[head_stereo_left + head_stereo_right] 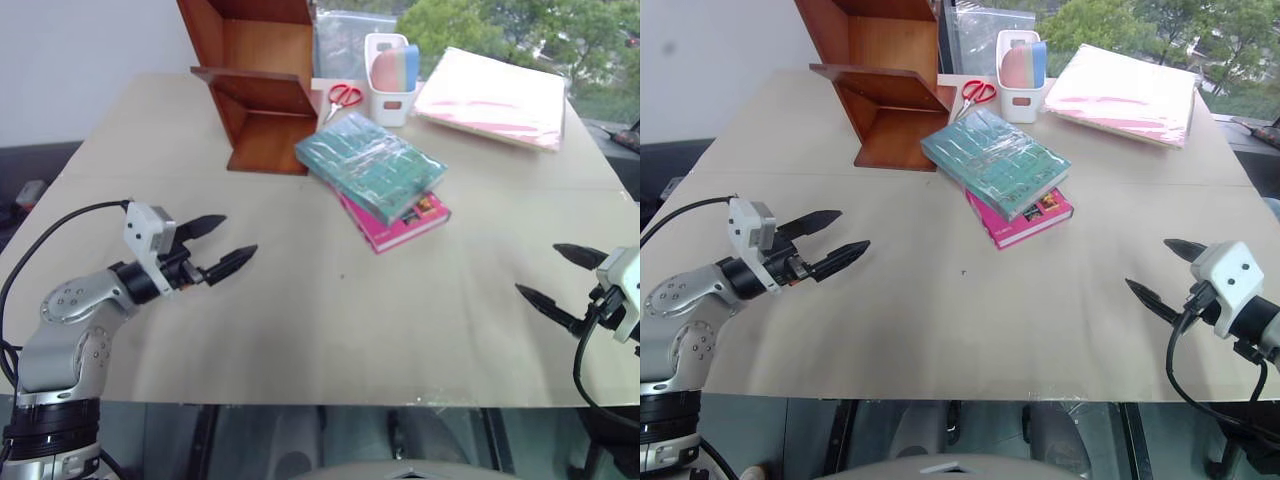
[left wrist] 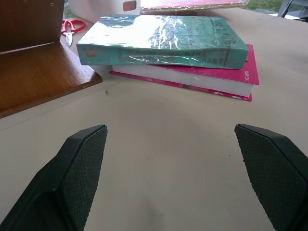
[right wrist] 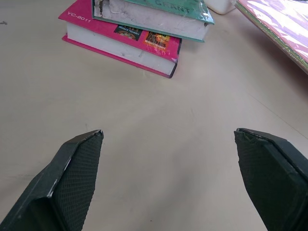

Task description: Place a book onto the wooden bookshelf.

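Beige tabletop [image 1: 330,330] beside leafy window [image 1: 480,25]

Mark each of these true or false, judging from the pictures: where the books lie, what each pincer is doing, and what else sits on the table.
1. The green book lies on top of the pink book. True.
2. The left pincer is clamped on the green book. False: it is open over bare table, well short of the books.
3. Red scissors lie beside the wooden bookshelf. True.
4. The green book already stands inside the bookshelf. False: it lies flat on the table next to the shelf.
5. The right pincer is open and holds nothing. True.
6. The white holder lies tipped over. False: it stands upright near the scissors.
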Tool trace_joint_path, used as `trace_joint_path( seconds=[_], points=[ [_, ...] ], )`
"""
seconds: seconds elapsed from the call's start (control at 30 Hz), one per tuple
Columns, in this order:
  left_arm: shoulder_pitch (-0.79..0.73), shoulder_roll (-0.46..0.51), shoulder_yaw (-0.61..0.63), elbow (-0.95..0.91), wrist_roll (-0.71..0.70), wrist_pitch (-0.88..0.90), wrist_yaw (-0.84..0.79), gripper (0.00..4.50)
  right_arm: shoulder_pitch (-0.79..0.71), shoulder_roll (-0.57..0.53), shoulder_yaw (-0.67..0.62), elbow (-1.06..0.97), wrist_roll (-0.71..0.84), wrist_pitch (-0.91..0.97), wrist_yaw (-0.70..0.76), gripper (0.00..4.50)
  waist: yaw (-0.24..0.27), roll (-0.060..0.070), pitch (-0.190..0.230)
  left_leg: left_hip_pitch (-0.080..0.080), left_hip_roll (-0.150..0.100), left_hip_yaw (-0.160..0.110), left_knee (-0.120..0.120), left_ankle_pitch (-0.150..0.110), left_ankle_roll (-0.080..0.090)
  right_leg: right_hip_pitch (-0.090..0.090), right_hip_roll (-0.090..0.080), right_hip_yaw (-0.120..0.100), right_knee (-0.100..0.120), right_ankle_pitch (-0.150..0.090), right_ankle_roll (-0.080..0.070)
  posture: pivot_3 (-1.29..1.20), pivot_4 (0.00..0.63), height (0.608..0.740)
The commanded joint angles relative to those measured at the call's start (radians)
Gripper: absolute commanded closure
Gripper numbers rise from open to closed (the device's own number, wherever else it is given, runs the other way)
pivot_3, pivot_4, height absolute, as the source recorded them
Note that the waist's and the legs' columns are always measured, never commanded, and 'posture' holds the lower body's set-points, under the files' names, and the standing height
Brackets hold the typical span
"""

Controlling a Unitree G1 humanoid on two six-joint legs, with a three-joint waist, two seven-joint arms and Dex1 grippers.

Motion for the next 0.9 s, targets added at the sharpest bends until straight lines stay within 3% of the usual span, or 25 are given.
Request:
trace_joint_path(
  seconds=[0.03,0.1,0.27,0.37,0.53,0.67,0.8,0.9],
  points=[
    [-0.019,0.007,0.019,-0.013,-0.017,-0.008,-0.013,0.02,-0.056,-0.019,-0.005,-0.021,0.023,0.028,-0.020,0.26,0.000,0.000,0.000,0.000,0.000,0.000,0.000,0.000,0.000,0.000,0.000,0.000,0.000,0.000,0.000,0.00,0.150,0.740],
    [-0.031,-0.007,0.008,-0.022,-0.028,-0.005,-0.014,0.00,-0.109,-0.016,0.032,-0.028,0.030,0.061,-0.044,0.82,-0.004,0.000,0.000,0.000,0.000,0.000,0.000,0.000,0.000,0.000,0.000,0.000,0.000,0.000,0.000,0.00,0.150,0.740],
    [-0.042,-0.016,0.003,-0.029,-0.026,-0.007,-0.016,0.00,-0.195,-0.008,0.092,-0.019,0.026,0.095,-0.065,3.32,-0.001,0.000,0.000,0.000,0.000,0.000,0.000,0.000,0.000,0.000,0.000,0.001,0.001,0.000,0.000,0.00,0.150,0.740],
    [-0.046,-0.021,0.001,-0.037,-0.027,-0.008,-0.013,0.00,-0.259,0.004,0.139,-0.004,0.017,0.109,-0.092,4.44,-0.001,0.000,0.000,0.000,0.000,0.001,0.000,0.000,0.000,-0.001,0.000,0.001,0.000,0.000,0.000,0.00,0.150,0.740],
    [-0.058,-0.027,-0.011,-0.056,-0.036,-0.014,-0.030,0.00,-0.402,0.036,0.255,0.041,0.013,0.164,-0.124,4.44,-0.002,0.000,0.000,0.000,0.000,0.001,0.000,0.000,0.000,-0.001,0.000,0.001,0.000,0.000,0.000,0.00,0.150,0.740],
    [-0.083,-0.051,-0.034,-0.058,-0.038,-0.003,-0.013,0.00,-0.525,0.056,0.405,0.093,-0.098,0.226,-0.192,4.44,-0.003,0.000,0.000,0.000,0.000,0.001,0.000,0.000,0.000,-0.001,0.000,0.001,0.001,0.000,0.000,0.00,0.150,0.740],
    [-0.129,-0.109,-0.071,-0.056,-0.031,0.043,0.066,0.00,-0.613,0.131,0.470,0.186,-0.135,0.072,-0.159,4.44,0.003,0.000,0.000,-0.001,0.000,0.001,0.000,0.000,0.000,-0.001,0.000,0.000,0.001,0.000,0.000,0.00,0.150,0.740],
    [-0.129,-0.125,-0.086,-0.064,-0.020,0.039,0.074,0.00,-0.661,0.168,0.488,0.233,-0.159,0.090,-0.189,4.44,0.001,0.000,0.000,-0.002,0.000,0.001,0.001,0.000,0.000,-0.001,0.000,0.001,0.000,0.000,0.000,0.00,0.150,0.740]
  ],
)
